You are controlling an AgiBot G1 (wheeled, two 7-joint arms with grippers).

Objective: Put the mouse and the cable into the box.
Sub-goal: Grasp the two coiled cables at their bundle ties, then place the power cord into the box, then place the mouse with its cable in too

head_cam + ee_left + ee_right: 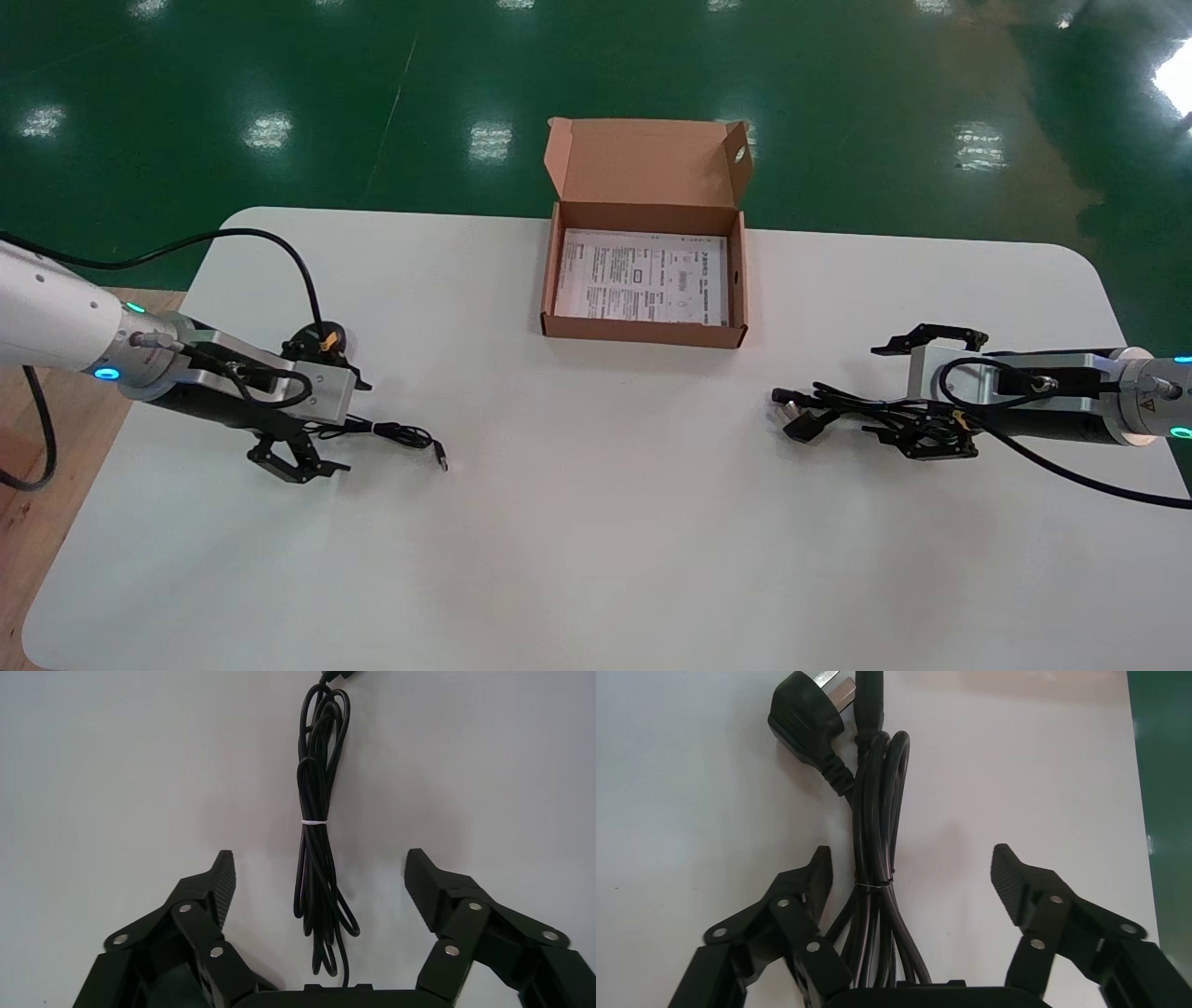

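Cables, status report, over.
Left gripper open, straddling thin tied cord. Right gripper open, straddling power cable. Both bundles on table, ungripped. Box open, leaflet inside.

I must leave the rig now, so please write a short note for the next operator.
Left gripper: jaws open, thin cable lying between them, not gripped.
Right gripper: jaws open, power cable between them, not gripped.
Box: open at the far side of the table, only a paper sheet inside.
Done: nothing packed.
Left: both cables; I cannot see the mouse.
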